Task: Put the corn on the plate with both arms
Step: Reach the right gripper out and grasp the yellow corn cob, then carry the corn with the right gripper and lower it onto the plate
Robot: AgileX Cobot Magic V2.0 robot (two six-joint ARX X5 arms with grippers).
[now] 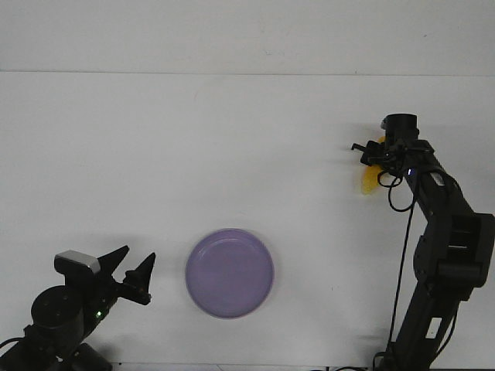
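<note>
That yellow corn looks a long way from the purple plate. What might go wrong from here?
The right pincer hides most of the corn, so how firmly it grips is unclear; the corn could slip or roll. The plate lies well across the table from it, so a drop on the way seems possible. The left pincer sits open beside the plate and might nudge it.

No readable text, label, brand or number anywhere.

Layout of the table

The plate (pixel 230 273) is set near the front centre; the corn (pixel 371 180) is found far right, behind it.
</note>
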